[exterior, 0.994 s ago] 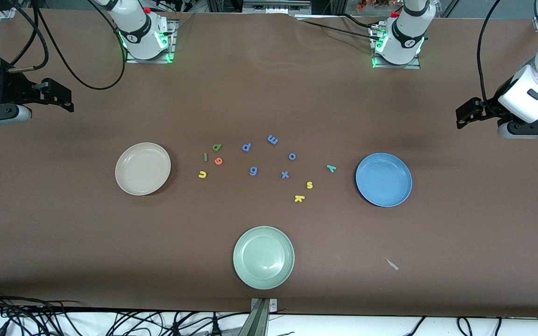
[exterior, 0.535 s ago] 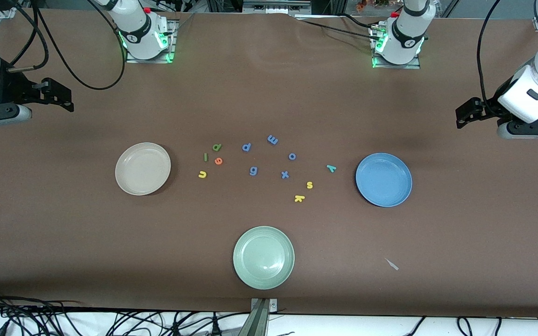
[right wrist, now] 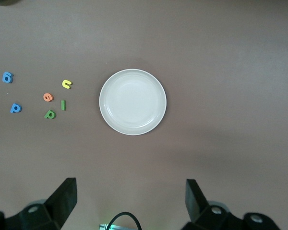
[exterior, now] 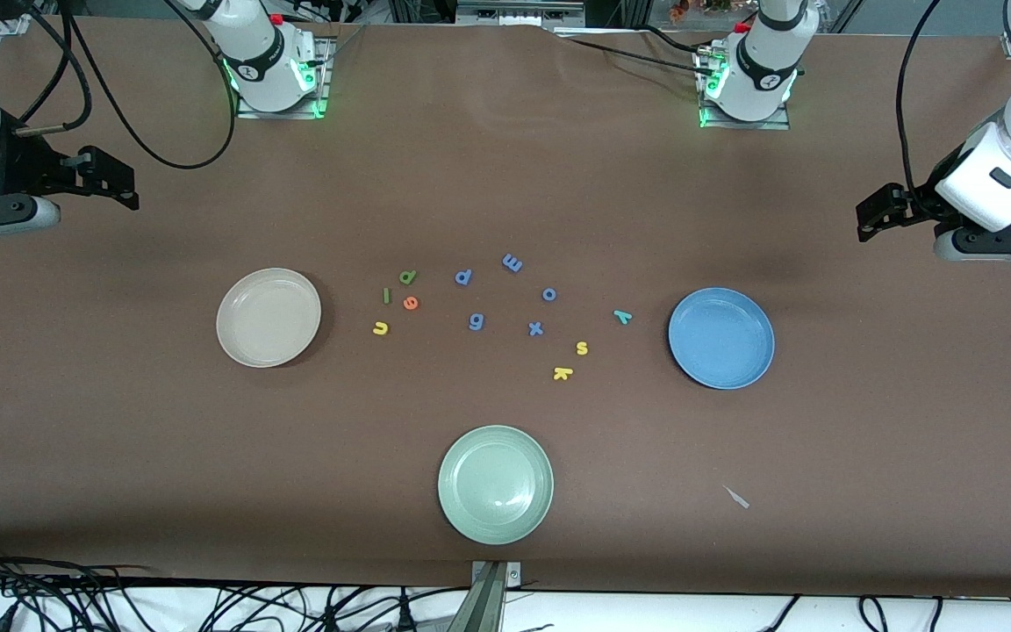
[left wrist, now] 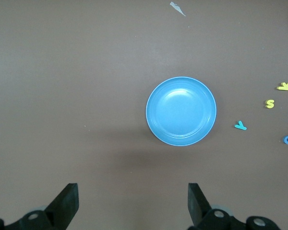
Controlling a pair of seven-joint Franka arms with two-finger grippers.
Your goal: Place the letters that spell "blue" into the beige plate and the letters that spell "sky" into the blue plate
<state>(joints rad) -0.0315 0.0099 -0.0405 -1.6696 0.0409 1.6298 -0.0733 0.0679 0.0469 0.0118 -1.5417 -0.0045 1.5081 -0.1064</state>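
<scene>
Nothing placed yet. Left tool [left wrist: 129,203] spread wide, empty, right frame edge; right tool [right wrist: 129,201] likewise, left edge. Round cream-beige plate [exterior: 268,317] centre-left, small orange foam e [exterior: 411,303] beside; mid-blue plate [exterior: 721,338] centre-right, teal foam y [exterior: 621,316] beside. Descend straight, pinch single letter, avoid neighbours.

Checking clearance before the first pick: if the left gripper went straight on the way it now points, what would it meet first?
Probably bare table. The open left gripper points down at the cloth just short of the blue plate; nothing else shows in its line, though depth is hard to judge.
</scene>
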